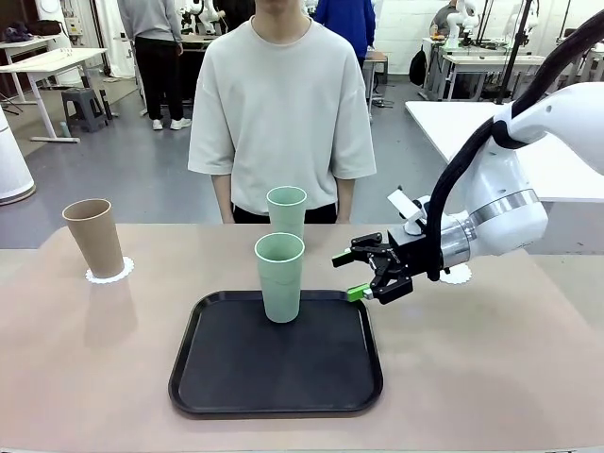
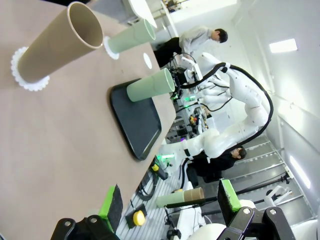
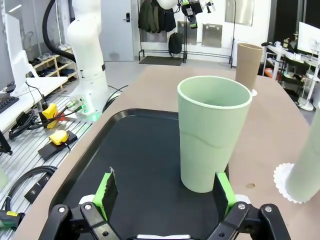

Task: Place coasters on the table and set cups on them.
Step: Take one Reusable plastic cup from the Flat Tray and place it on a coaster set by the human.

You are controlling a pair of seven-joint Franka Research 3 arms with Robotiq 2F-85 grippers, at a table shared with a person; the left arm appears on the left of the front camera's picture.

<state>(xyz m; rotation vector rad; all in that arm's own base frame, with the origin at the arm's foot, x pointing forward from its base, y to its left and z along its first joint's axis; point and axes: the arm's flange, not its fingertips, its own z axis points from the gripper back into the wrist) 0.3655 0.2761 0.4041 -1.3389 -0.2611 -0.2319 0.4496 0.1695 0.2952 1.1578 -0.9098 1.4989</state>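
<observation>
A tan-brown cup (image 1: 94,236) stands on a lacy white coaster (image 1: 109,272) at the table's left. A mint cup (image 1: 286,209) stands at the far middle on its coaster (image 3: 285,182). A second mint cup (image 1: 280,276) stands upright on the black tray (image 1: 274,377). My right gripper (image 1: 347,276) hovers open just right of that cup; in the right wrist view the cup (image 3: 212,132) sits ahead of the gripper (image 3: 165,195), closer to one finger, with nothing held. A bare coaster (image 1: 459,275) lies behind the right wrist. My left gripper (image 2: 170,200) is open and holds nothing, high above the table.
A person in a pale T-shirt (image 1: 281,104) stands at the far edge, hands not over the table. The beige table (image 1: 491,368) has free room at the right and front left. A white table (image 1: 528,142) stands at the back right.
</observation>
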